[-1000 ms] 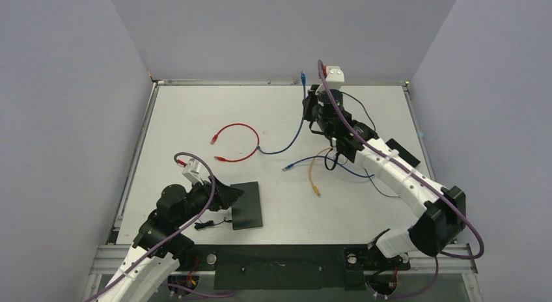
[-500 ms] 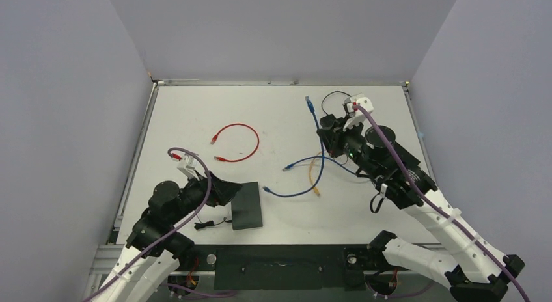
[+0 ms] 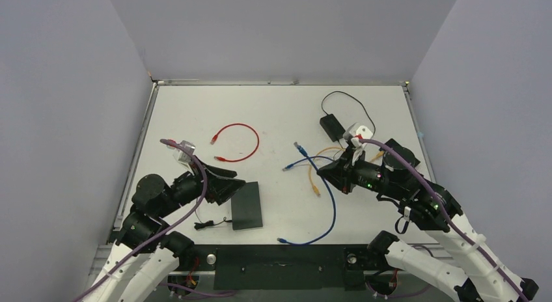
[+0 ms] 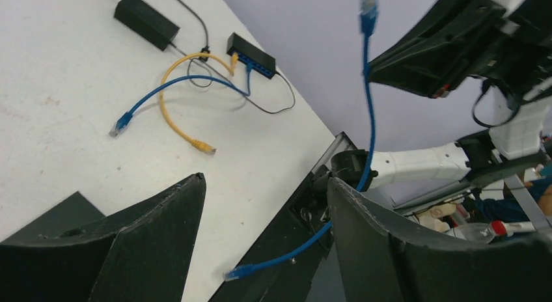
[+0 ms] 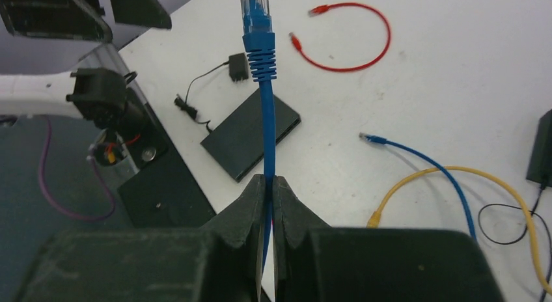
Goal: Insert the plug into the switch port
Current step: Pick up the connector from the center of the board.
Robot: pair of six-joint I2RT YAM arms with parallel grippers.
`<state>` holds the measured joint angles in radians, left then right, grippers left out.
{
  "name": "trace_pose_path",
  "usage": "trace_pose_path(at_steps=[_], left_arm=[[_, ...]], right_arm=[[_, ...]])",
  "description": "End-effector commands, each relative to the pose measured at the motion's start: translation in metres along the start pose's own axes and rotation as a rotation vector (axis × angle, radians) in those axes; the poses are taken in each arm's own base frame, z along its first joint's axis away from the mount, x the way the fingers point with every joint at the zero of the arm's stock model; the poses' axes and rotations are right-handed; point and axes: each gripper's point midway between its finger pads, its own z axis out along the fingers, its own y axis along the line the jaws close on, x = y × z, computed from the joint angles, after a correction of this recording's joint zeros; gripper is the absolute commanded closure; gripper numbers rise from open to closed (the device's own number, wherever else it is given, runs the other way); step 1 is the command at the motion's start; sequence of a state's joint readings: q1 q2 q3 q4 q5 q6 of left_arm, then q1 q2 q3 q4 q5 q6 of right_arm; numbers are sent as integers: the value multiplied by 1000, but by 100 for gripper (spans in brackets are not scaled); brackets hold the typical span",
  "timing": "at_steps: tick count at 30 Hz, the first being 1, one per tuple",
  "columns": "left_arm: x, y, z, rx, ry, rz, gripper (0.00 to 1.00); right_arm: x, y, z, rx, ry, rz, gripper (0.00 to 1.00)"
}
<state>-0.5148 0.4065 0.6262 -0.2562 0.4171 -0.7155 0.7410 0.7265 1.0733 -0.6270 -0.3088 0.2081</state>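
**Plug gripped by the right pincer, with the flat black box ahead of it and lower**

The right pincer (image 5: 267, 181) is pinched shut on a thin blue network cable (image 5: 265, 120), holding it a little way behind its blue-booted plug (image 5: 256, 12). The plug sticks up to one side of the fingertips, so the cable's long axis runs across the pincer's own line. Behind the grip, the rest of the cable drops to the white table (image 3: 195, 113) and trails off loose.

I take the flat black rectangular box (image 5: 250, 136) to be something other than the switch. It lies flat on the table, ahead of the right pincer, lower than the plug and well apart from it.

The left pincer (image 3: 228, 185) is much the nearer to the box. Its jaws are wide and hold nothing, and it hangs well clear of the box, with no contact.

A small black box with a blue port face (image 4: 250, 54) shows far ahead of the left pincer, with a yellow cable (image 4: 176, 120) leading to it, so I take it to be the switch instead.

The plug is held up off the table, so as I judge it the coming move is to bring it to the open left pincer
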Motion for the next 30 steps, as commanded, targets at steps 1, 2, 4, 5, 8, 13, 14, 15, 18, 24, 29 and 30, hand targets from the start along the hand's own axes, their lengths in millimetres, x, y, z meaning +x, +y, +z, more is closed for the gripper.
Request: trace_pose_path(at_steps=[1,2,4,5,8,13,14,15,18,24,29,30], left_arm=[[-31,-59,-12,221,-60,166,33],[-34,-67,-15,252,-65,192,33],[-38,-78,-20,294,-73,232,33],[-39,-81,-21,307,-76,246,33],[-40,-97,-30,388,-94,314,33],[-37,-114,-43,489,-112,407,32],[-37,-118,-47,509,-123,428,32],[-33,-123,-53,543,-120,453,32],[-25,-129,-63,604,-137,509,33],[-8,-131,-80,672,-151,626,33],[15,-130,-87,757,-59,668,33],[20,-129,-88,778,-37,680,34]], right_arm=[[24,39,-1,-237,107,-4,100],[27,47,-1,-281,122,-2,100],[32,60,-2,-360,148,-1,100],[35,63,0,-384,166,3,100],[43,81,-1,-487,213,9,100],[57,105,5,-627,281,33,100],[55,112,4,-668,277,30,100],[58,115,6,-684,290,40,100],[60,126,6,-754,302,41,100],[70,138,11,-845,346,47,100],[70,150,12,-911,356,42,100],[70,151,13,-918,358,40,100]])
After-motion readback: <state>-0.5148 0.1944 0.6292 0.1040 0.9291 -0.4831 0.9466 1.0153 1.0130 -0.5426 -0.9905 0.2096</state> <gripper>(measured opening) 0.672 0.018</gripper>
